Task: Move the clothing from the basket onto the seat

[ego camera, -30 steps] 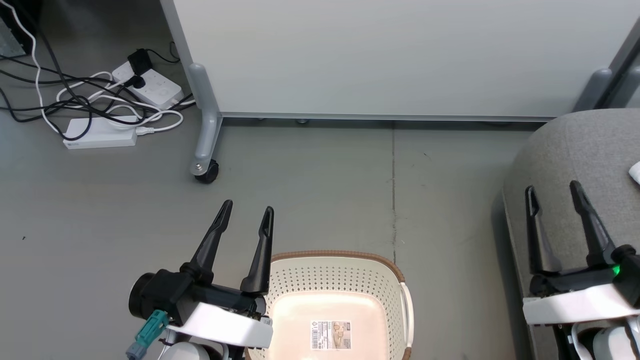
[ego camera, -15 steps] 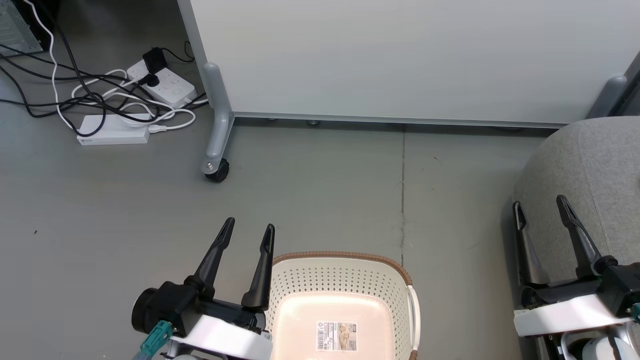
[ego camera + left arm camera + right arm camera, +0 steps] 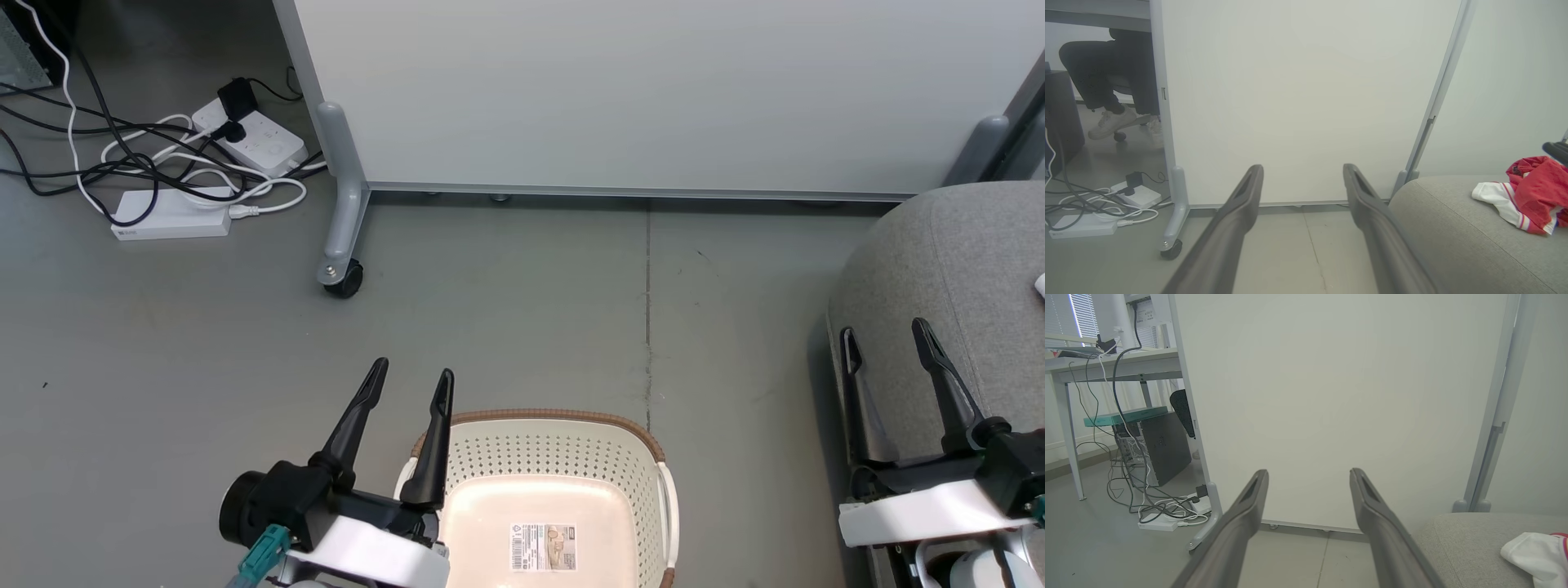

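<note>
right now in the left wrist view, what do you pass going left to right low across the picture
power strips and cables → partition's wheeled foot → left gripper with its fingers spread → seat → clothing lying on the seat

Black tapered fingers [image 3: 353,423], white wrist shells [image 3: 922,510]
</note>
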### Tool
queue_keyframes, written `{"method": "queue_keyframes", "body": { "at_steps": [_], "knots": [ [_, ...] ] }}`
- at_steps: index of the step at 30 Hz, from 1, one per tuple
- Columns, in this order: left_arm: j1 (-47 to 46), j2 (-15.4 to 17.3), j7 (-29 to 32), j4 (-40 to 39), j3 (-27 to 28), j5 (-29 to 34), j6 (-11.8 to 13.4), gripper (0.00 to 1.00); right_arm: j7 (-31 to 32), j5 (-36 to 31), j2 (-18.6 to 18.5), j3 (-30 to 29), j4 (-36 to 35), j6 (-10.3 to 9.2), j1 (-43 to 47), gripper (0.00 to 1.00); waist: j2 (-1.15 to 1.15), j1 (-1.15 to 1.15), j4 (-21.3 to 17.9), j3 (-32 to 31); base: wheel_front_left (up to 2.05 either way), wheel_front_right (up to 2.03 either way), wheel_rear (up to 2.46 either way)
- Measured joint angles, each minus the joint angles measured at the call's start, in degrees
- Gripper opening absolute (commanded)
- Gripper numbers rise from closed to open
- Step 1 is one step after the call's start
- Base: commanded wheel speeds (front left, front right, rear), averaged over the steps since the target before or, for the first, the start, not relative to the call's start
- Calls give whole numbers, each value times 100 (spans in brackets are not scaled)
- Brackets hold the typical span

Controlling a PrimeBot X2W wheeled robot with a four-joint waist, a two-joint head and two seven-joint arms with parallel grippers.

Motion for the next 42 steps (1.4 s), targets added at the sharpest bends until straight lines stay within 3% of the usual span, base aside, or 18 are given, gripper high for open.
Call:
{"method": "queue_keyframes", "body": {
  "at_steps": [12,42],
  "knots": [
    [-17,-2,-1,-34,0,236,-36,100,0,3,11,-53,2,0,-4,100,0,0,-13,37,0,0,0],
    [-15,-1,0,201,94,-198,-171,100,0,-1,60,-97,25,0,-60,100,0,0,-50,28,0,0,0]
  ]
}}
